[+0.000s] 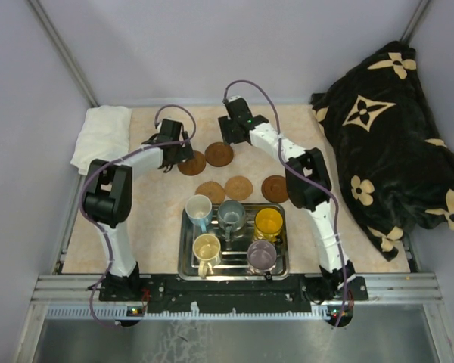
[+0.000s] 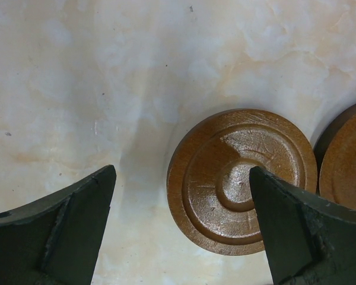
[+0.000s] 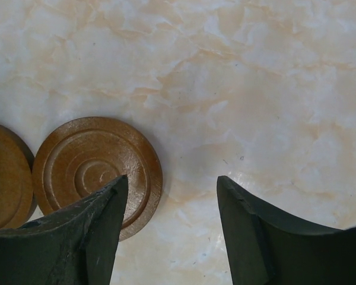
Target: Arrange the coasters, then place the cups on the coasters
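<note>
Arranging step: coasters (image 1: 238, 187) lie loosely beyond the tray (image 1: 183, 257), cups (image 1: 231, 214) in it. Left claw (image 2: 183, 178) gapes wide over one coaster, right claw (image 3: 172, 185) is open; both are empty. Next, I judge: space them evenly.

Five flat round brown wooden coasters (image 1: 238, 187) lie on the marbled table (image 1: 144, 219), two behind three. Five small handled ceramic mugs (image 1: 231, 215) stand upright in a steel tray (image 1: 183, 243).

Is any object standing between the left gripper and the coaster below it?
Nothing visible does. The open left gripper hangs over the coaster, one finger above its middle and the other above bare table. A second coaster lies close beside it, on the far side from the free finger, and might crowd a finger there.
</note>
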### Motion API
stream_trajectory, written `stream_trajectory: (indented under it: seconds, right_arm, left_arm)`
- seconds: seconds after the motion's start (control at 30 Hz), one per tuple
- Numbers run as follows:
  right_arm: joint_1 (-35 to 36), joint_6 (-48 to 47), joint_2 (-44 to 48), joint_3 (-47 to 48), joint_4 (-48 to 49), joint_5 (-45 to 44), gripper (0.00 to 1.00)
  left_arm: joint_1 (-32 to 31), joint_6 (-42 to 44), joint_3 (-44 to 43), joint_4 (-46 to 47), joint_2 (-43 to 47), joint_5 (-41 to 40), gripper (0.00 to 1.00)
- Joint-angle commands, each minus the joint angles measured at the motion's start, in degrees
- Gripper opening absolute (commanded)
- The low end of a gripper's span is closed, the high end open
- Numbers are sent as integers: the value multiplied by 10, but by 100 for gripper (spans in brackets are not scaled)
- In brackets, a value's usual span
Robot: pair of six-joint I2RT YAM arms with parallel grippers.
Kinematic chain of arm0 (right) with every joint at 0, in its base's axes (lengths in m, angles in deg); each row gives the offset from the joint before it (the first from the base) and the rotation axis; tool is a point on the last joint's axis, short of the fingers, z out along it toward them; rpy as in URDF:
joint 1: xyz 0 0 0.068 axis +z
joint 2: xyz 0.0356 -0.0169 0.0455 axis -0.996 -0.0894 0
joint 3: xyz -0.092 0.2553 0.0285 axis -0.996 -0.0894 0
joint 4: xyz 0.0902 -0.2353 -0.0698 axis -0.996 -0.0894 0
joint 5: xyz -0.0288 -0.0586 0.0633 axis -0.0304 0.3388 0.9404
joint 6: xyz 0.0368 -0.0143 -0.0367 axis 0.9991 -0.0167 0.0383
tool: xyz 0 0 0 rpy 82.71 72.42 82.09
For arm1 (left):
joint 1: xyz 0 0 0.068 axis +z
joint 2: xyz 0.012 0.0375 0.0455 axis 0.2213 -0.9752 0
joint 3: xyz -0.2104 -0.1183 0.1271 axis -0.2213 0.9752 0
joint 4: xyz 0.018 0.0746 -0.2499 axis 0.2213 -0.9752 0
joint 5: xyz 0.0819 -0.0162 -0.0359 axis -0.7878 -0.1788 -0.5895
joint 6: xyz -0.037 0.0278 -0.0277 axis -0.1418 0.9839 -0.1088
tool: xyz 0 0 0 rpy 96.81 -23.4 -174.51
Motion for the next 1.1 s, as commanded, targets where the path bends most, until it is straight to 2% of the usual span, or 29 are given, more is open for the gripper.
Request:
stream_trajectory:
  seconds: [0.0,0.3,0.47,0.67,0.83,1.07]
  right_arm:
    - [14,-15,-20,40,-18,-4,62]
    - [28,-25,-47,50,-22,3,60]
    - [34,-26,-66,60,-24,2,59]
    - [34,-17,-79,56,-44,-31,52]
    - [26,-2,-44,-28,-25,-66,50]
    - [-34,55,34,-181,25,-29,46]
  left_arm:
    - [3,10,-9,-2,-11,13,100]
    - [3,11,-16,-11,-37,10,99]
    - [3,11,-24,-15,-49,11,94]
    - [3,12,-27,-16,-53,16,90]
    - [3,17,-39,-19,-55,36,88]
    - [2,18,-56,-29,-64,63,81]
